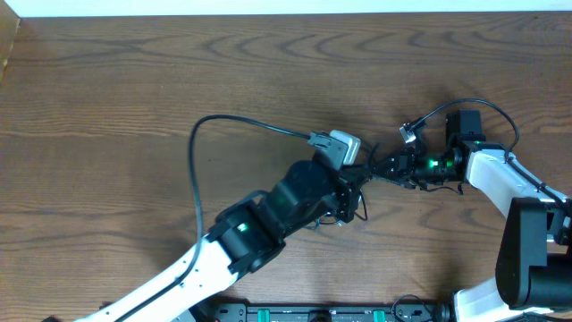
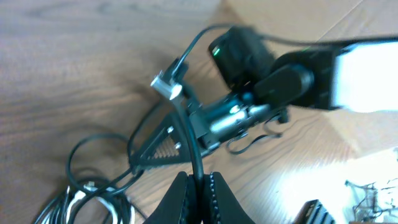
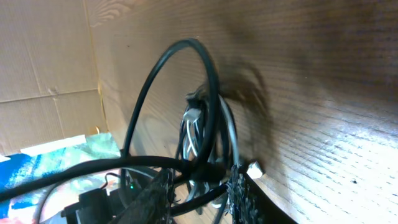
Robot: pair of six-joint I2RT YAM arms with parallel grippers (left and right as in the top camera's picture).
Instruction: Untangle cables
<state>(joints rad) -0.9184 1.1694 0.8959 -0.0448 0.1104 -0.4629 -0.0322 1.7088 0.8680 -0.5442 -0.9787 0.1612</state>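
The cables are thin black cords and a white one. A bundle of them (image 2: 81, 200) hangs over the wooden table between both grippers. My left gripper (image 1: 355, 183) (image 2: 198, 186) is shut on one black cable (image 2: 189, 134) that runs up to a silver plug (image 2: 166, 86) (image 1: 409, 132). My right gripper (image 1: 380, 168) (image 3: 199, 190) faces it from the right, closed on black cables crossing between its pads. A black loop (image 3: 205, 74) arches above the white cord (image 3: 193, 124). Another long black cable (image 1: 193, 152) sweeps left and ends at a grey plug (image 1: 340, 145).
Brown wooden table (image 1: 107, 80) stretches left and back to the white far edge (image 1: 268, 7). The arm bases with their wiring (image 1: 331, 313) sit at the near edge. Cardboard (image 3: 43, 56) stands beyond the table in the right wrist view.
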